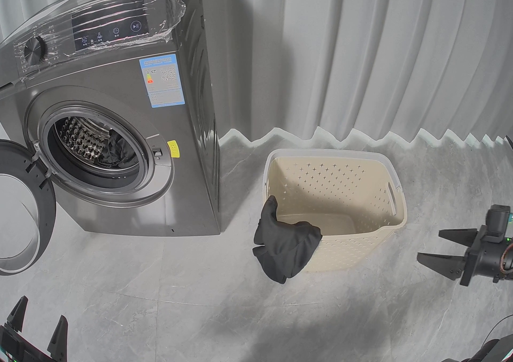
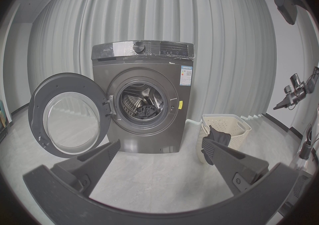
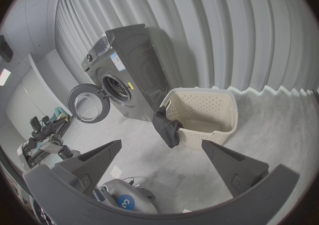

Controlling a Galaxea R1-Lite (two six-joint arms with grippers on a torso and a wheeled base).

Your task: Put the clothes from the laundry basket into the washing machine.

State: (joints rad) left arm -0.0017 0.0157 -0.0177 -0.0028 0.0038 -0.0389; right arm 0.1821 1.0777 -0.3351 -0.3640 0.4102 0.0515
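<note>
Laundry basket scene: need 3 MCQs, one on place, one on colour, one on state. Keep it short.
1. Where is the black garment that is not in the drum?
A. On top of the machine
B. Draped over the laundry basket rim, hanging outside
C. Flat on the floor by the curtain

2. What colour is the laundry basket?
A. Blue
B. Red
C. Cream

3. What state is the washing machine door in?
A. Swung open
B. Shut
C. Taken off, lying flat

Answers: 1 B, it hangs over the basket's near corner in the head view; 2 C, its perforated walls are cream; 3 A, the drum opening is exposed beside it.
</note>
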